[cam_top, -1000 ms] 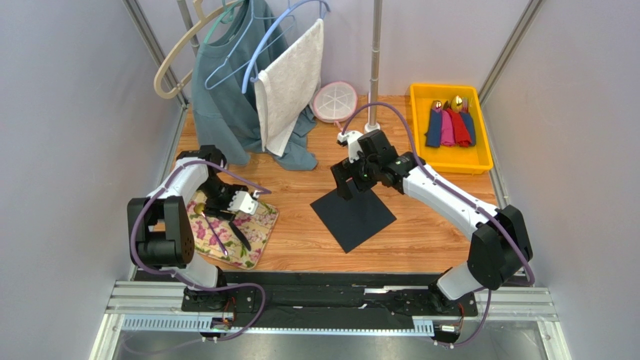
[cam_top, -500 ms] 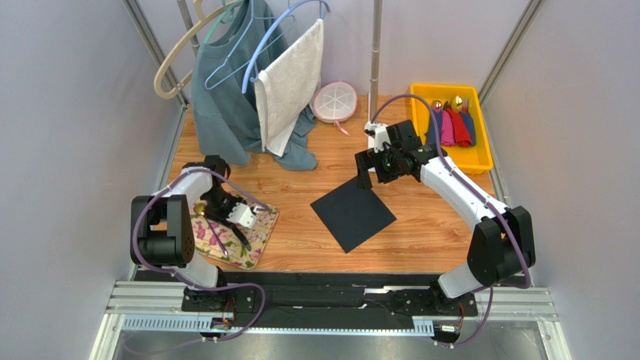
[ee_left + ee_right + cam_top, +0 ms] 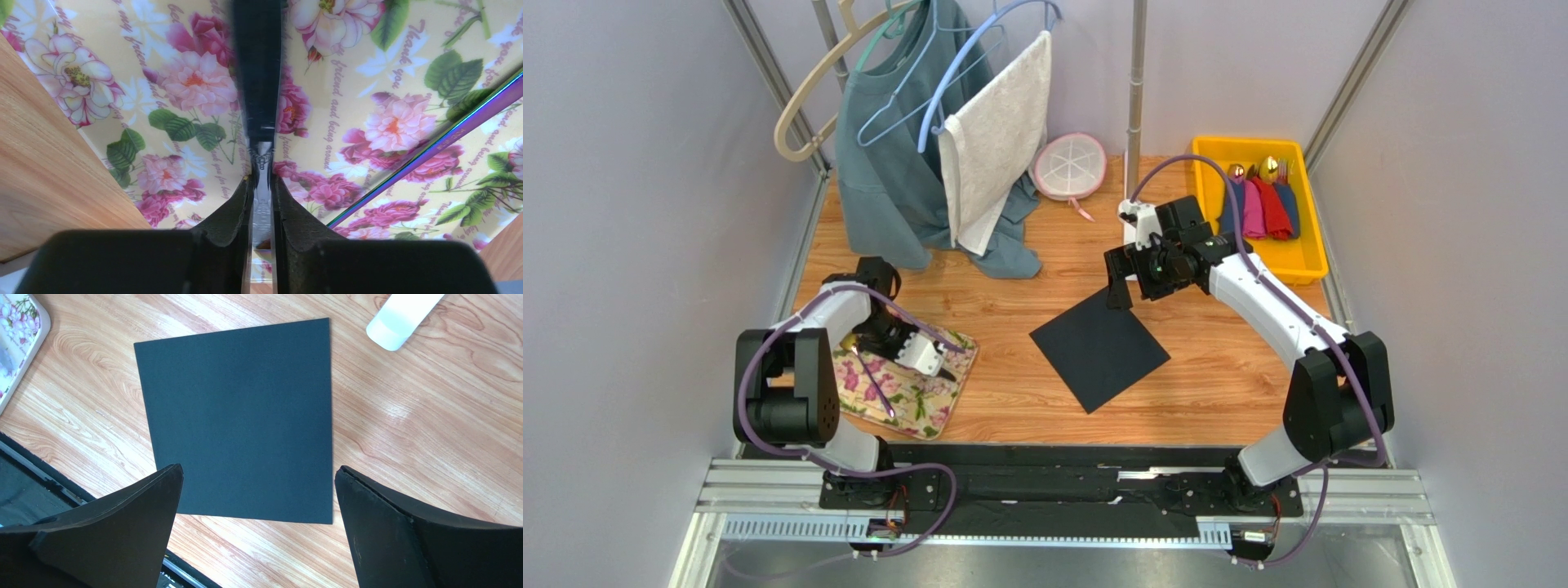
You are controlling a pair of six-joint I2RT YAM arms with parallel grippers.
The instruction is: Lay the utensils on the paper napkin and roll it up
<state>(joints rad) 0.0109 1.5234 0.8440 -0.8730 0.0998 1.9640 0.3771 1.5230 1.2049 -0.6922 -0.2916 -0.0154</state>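
The utensils lie on the floral mat (image 3: 940, 395) at the left. In the left wrist view my left gripper (image 3: 261, 180) is shut on one of them, a knife with a dark-looking blade (image 3: 258, 73) and a shiny metal handle pinched between both fingers. A second utensil with an iridescent purple shaft (image 3: 442, 138) lies slanted on the mat (image 3: 368, 61) to the right. The black paper napkin (image 3: 1100, 349) lies flat mid-table. My right gripper (image 3: 1120, 288) hovers above its far corner, open and empty, with the napkin (image 3: 239, 416) below the gripper (image 3: 258, 471).
A yellow bin (image 3: 1259, 263) at the back right holds gold-headed cutlery in coloured rolled napkins (image 3: 1259, 208). A rack pole (image 3: 1134, 110), a teal shirt (image 3: 891, 184) and a white towel (image 3: 995, 135) hang at the back. A pink round lid (image 3: 1069, 165) lies beside them.
My left gripper has closed onto the metal-handled knife on the mat. The right gripper moved back and right, then stayed still.
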